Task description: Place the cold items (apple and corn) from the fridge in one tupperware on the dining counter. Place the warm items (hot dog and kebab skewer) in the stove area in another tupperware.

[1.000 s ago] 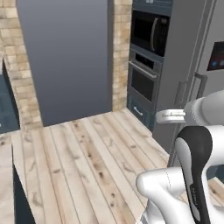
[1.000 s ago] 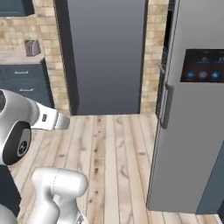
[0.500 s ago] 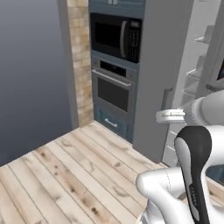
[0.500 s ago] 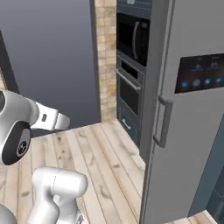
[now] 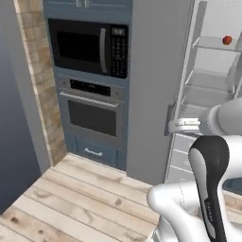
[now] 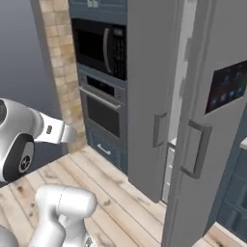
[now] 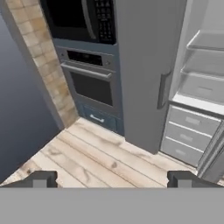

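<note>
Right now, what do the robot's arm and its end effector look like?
The glossy white rounded arm has smooth, tube-like links with dark black joint sections. A circular dark joint cap with small white marks shows on one link. The end effector has two small, blocky dark grey finger tips.

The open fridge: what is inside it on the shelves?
In the left base view, the fridge has one small red round item, likely the apple, on an upper shelf. The lower shelves look bare; its right side is cut off, so no corn can be seen.
</note>
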